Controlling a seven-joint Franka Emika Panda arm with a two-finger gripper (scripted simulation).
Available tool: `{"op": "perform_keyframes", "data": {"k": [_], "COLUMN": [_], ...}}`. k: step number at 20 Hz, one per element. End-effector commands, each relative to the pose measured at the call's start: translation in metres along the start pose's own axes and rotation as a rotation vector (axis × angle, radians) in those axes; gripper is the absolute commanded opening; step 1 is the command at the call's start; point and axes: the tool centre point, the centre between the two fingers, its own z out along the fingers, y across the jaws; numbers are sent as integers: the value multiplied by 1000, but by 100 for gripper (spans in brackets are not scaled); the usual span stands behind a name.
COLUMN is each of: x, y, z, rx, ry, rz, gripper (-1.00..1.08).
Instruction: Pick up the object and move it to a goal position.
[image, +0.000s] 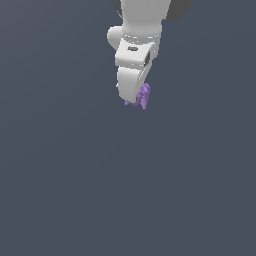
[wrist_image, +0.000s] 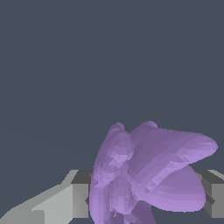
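In the exterior view, the white Franka arm reached down from the top centre of the frame, and its white gripper (image: 134, 98) sat in the upper middle of the picture, over a plain dark grey-blue surface (image: 75, 190). At the gripper's lower end, a small light-purple, lumpy object with rounded lobes (image: 142, 97) showed beside and just below the white finger, partly hidden by it.

The wrist view gave the closer look. The purple object (wrist_image: 148, 175) filled the lower centre of that picture, its lobes fanning outward, and the two grey finger pads (wrist_image: 81, 197) stood on either side of it, pressed up against its flanks. The fingers looked closed on the object, gripping it between them rather than hanging open around it.

Whether the object was lifted clear of the surface could not be told for certain: no shadow or gap showed beneath it in either picture.

As a judgement of progress, the grasp seemed done, so the first half of the task looked complete or nearly so. What remained was carrying the object to the goal position. No goal marker was visible in either view, so how far the carry had to go could not be judged.
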Motion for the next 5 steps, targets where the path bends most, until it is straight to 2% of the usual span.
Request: {"op": "perform_keyframes", "data": {"k": [1, 5], "x": [-1, -1], "y": [-2, -3], "z": [-8, -13], "rx": [1, 1], "ry": [0, 0], "rz": [0, 1], "gripper": [-100, -100]}}
